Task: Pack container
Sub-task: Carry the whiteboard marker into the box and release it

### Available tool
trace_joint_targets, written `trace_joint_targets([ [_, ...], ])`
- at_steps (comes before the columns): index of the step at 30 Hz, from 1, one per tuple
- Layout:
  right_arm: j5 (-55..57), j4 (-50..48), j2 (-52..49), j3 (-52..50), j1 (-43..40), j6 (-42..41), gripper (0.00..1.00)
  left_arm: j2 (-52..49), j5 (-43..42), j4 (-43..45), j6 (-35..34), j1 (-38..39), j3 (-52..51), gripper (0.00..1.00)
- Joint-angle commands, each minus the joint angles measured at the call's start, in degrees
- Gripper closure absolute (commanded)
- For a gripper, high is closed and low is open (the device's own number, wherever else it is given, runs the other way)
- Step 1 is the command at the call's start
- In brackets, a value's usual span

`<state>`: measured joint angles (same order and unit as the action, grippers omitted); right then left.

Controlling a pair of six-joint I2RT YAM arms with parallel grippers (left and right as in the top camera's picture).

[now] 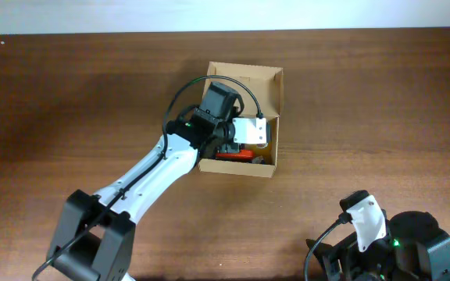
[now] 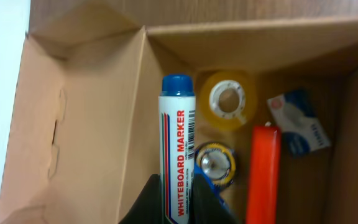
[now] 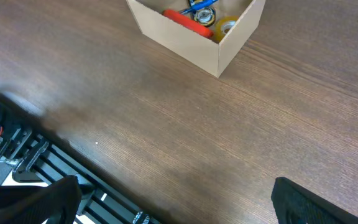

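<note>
Dark brown wood-grain table (image 1: 381,101) carried the whole setup, with a pale wall strip along its far edge.

Item count:
- One container (image 1: 237,168), a tan cardboard box with its flap open, near the middle of the table towards the far edge.
- One whiteboard marker (image 2: 178,130) with a blue cap.
- Two tape rolls: a yellowish roll (image 2: 229,99) and a blue-and-yellow roll (image 2: 215,163).
- One orange-red stick (image 2: 263,168), either a pen or a marker; which one could not be read.
- One blue-and-white packet (image 2: 297,121).

Both rolls, the stick and the packet lay on the container floor.

Left gripper (image 2: 178,193) was clamped on the lower body of the whiteboard marker. It was positioned directly over the container's open top, and the wrist view showed the marker's cap end pointing into the interior, close beside one side wall. Contact between marker and floor could not be determined.

Right gripper (image 3: 176,182) had its fingers (image 3: 316,202) spread wide and held nothing. It was parked at the near right of the table, well apart from the container.
</note>
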<state>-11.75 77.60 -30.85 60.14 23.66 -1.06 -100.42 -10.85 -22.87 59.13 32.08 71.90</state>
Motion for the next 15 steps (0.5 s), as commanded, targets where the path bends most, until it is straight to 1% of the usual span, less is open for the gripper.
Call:
trace_joint_targets([
  [1, -0.55, -0.22, 0.15, 0.07, -0.07, 0.39, 0.01, -0.22, -3.39, 0.11, 1.25, 0.17, -0.07, 0.98],
  [4, -0.55, -0.22, 0.15, 0.07, -0.07, 0.39, 0.01, -0.28, -3.37, -0.94, 1.77, 0.13, -0.07, 0.98],
  [7, -0.55, -0.24, 0.15, 0.07, -0.07, 0.39, 0.01, -0.31, -3.34, -3.69, 4.92, 0.13, -0.07, 0.98],
  [10, -0.55, -0.22, 0.15, 0.07, -0.07, 0.39, 0.01, -0.31, -3.32, -4.13, 5.05, 0.13, -0.07, 0.98],
  [13, -0.55, -0.22, 0.15, 0.07, -0.07, 0.39, 0.01, -0.31, -3.30, -3.63, 5.05, 0.13, -0.07, 0.95],
  [14, -0.55, -0.22, 0.15, 0.07, -0.07, 0.39, 0.01, -0.31, -3.23, -3.43, 5.05, 0.13, -0.07, 0.87],
  [15, -0.55, -0.22, 0.15, 0.07, -0.07, 0.39, 0.01, -0.31, -2.86, -3.26, 5.03, 0.13, -0.07, 0.69],
])
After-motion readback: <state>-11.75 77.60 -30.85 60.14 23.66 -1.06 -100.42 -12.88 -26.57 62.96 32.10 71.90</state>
